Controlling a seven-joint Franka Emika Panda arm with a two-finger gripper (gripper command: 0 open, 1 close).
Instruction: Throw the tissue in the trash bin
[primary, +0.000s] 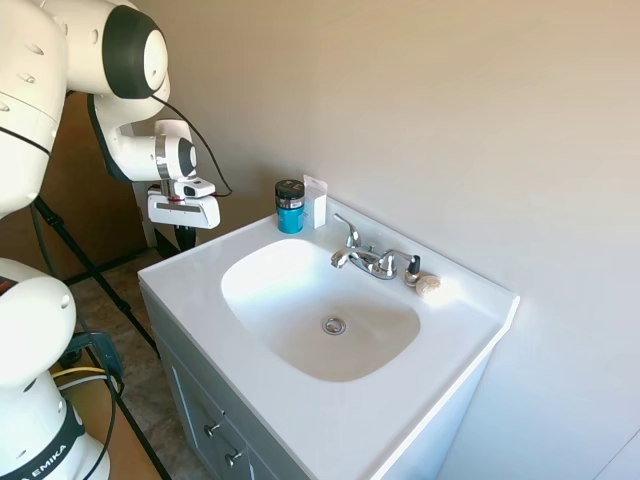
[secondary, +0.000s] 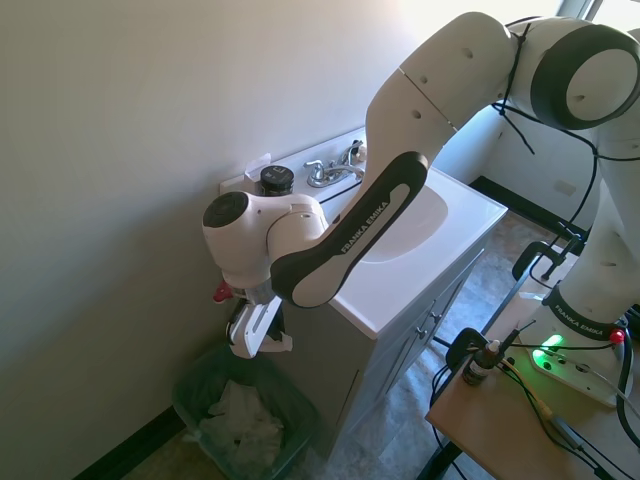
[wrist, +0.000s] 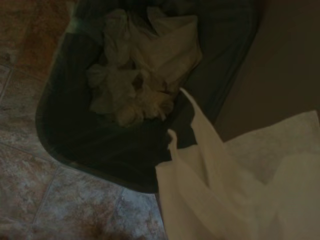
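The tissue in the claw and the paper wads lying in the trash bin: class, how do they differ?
The tissue hangs in the air, pinched by the claw; the paper wads lie at the bottom of the trash bin. The tissue is one small piece; the paper wads form a bigger heap. Both are crumpled white paper.

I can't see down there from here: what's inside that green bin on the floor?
The trash bin holds a heap of crumpled white paper. Anything beneath that heap is covered. The tissue hangs above it in the jaws.
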